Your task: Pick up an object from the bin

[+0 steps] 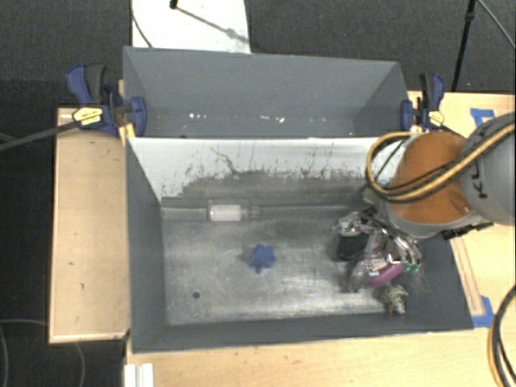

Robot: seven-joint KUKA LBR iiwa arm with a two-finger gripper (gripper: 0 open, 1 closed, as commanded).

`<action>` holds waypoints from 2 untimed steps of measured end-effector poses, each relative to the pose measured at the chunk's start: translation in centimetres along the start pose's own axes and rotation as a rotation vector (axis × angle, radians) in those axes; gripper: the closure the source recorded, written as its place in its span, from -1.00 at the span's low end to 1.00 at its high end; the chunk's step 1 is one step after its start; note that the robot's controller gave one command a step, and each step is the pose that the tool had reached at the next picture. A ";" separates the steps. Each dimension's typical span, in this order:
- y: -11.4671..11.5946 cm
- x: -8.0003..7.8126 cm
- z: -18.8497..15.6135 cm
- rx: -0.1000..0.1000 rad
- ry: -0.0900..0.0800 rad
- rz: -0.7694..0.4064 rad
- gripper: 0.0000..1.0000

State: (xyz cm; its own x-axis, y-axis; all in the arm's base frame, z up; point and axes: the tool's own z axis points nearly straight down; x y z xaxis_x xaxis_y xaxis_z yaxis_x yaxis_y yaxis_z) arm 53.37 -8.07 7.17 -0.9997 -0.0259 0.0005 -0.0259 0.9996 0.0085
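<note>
My gripper (360, 256) is down in the right part of the bin, close to the floor. A small magenta thing (385, 274) lies right beside it on its near right side, touching or almost touching it. Just in front of that sits a small grey-brown lump (395, 300) near the bin's front right corner. A tiny green bit (414, 268) shows at the magenta thing's right end. Whether the gripper holds anything is hidden by its own body.
A small blue crumpled thing (261, 257) lies alone on the middle of the floor. A clear, whitish tube (226, 212) rests along the foot of the back wall at the left. The arm's orange cover and cables hang over the right wall.
</note>
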 end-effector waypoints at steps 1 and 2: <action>-0.4 -0.1 -0.2 0.007 -0.007 0.000 1.00; 2.6 -1.7 -9.3 0.008 -0.013 0.076 1.00</action>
State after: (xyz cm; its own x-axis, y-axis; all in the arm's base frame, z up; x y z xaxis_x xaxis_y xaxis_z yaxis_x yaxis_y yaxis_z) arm 55.05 -5.53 16.52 -0.9987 0.0505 -0.0121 0.0505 0.9987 0.0013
